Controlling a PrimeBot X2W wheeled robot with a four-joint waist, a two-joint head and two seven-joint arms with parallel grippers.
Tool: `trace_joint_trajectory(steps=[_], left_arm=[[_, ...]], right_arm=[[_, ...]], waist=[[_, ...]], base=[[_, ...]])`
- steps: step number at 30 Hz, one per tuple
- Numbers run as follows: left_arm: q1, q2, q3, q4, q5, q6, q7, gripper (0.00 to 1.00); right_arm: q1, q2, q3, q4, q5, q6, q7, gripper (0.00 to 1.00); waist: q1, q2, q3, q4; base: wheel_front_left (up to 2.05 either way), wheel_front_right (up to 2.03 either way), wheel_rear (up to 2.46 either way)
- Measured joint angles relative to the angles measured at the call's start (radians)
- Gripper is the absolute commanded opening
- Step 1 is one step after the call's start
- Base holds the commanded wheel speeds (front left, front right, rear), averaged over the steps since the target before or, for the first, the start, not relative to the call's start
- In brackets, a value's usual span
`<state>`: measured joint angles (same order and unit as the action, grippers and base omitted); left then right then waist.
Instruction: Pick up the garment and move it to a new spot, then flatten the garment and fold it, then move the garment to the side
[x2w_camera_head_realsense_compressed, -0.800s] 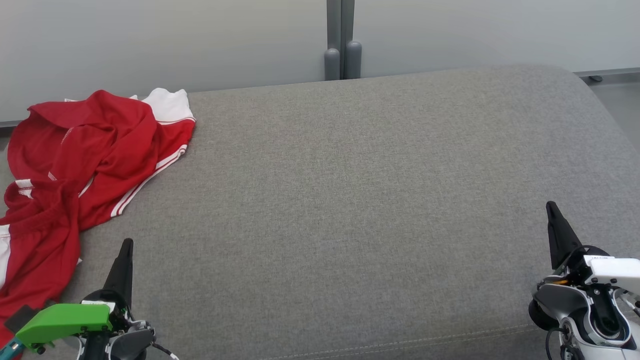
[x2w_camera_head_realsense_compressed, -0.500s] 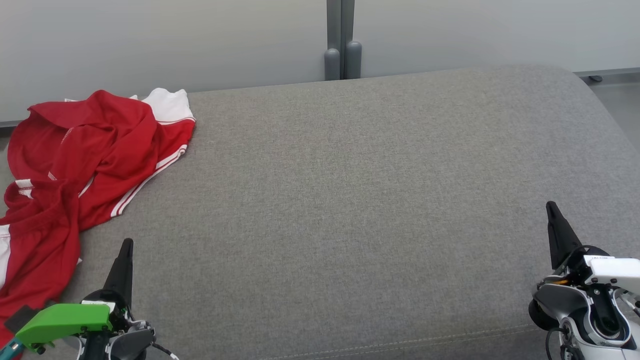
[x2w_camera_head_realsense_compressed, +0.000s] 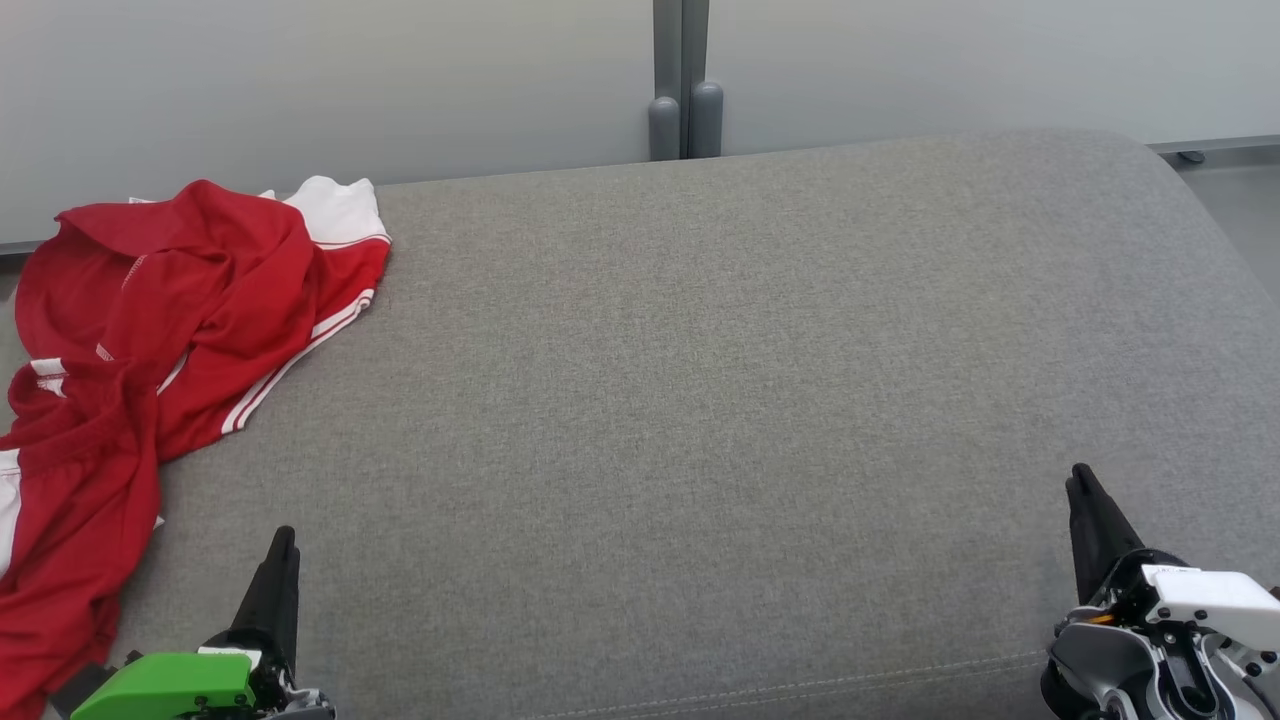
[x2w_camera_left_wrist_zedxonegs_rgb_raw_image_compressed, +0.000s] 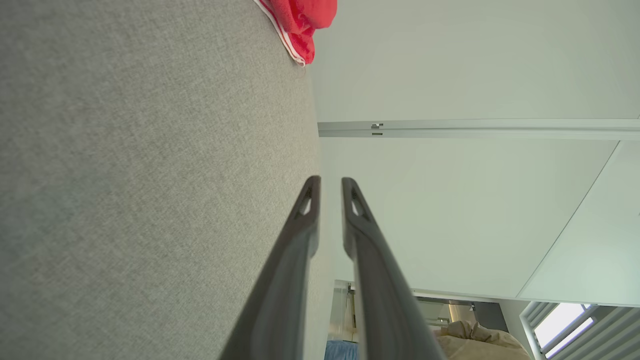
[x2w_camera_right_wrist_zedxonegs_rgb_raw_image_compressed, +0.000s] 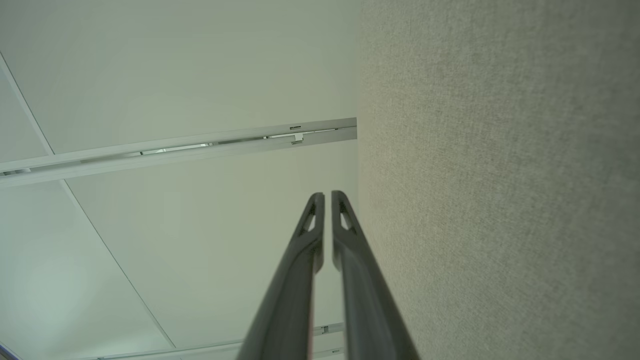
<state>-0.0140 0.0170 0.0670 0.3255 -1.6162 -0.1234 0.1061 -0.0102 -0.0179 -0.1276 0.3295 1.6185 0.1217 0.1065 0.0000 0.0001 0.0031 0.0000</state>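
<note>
The garment (x2w_camera_head_realsense_compressed: 170, 320) is a red shirt with white stripes, lying crumpled at the far left of the grey cushion (x2w_camera_head_realsense_compressed: 700, 400). A corner of the garment (x2w_camera_left_wrist_zedxonegs_rgb_raw_image_compressed: 305, 20) shows at the top of the left wrist view. My left gripper (x2w_camera_head_realsense_compressed: 284, 537) sits near the front edge, just right of the garment's lower part and apart from it. Its fingers (x2w_camera_left_wrist_zedxonegs_rgb_raw_image_compressed: 330, 182) keep a narrow gap with nothing between them. At the front right, far from the garment, my right gripper (x2w_camera_head_realsense_compressed: 1078, 478) is shut and empty, its fingers (x2w_camera_right_wrist_zedxonegs_rgb_raw_image_compressed: 327, 196) almost touching.
The cushion's wide grey top stretches between the two grippers and up to its back edge. A pale wall (x2w_camera_head_realsense_compressed: 300, 80) with a grey post (x2w_camera_head_realsense_compressed: 685, 110) stands behind it. The cushion rounds off at the right, with floor (x2w_camera_head_realsense_compressed: 1240, 190) beyond.
Both grippers have drawn back toward the bottom edge of the head view. The garment lies as before.
</note>
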Motion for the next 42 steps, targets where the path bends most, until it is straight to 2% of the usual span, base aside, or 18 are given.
trace_joint_trajectory(steps=[21, 30, 42], left_arm=[[0.012, -0.002, -0.066, -0.021, 0.045, 0.002, -0.068, 1.00], [0.009, 0.000, -0.073, -0.051, 0.169, 0.028, -0.100, 1.00], [-0.002, 0.033, -0.108, -0.118, 0.443, 0.070, -0.142, 1.00]], right_arm=[[0.014, 0.003, 0.051, -0.013, -0.065, -0.003, -0.068, 1.00], [0.014, 0.002, 0.052, -0.051, -0.194, -0.019, -0.099, 1.00], [0.014, -0.024, 0.100, -0.119, -0.435, -0.054, -0.139, 1.00]], waist=[[0.0000, 0.0000, -0.017, 0.002], [0.0000, 0.0000, -0.025, 0.002], [0.0000, 0.0000, -0.033, 0.003]], base=[[0.00, 0.00, 0.00], [0.00, 0.00, 0.00], [0.00, 0.00, 0.00]])
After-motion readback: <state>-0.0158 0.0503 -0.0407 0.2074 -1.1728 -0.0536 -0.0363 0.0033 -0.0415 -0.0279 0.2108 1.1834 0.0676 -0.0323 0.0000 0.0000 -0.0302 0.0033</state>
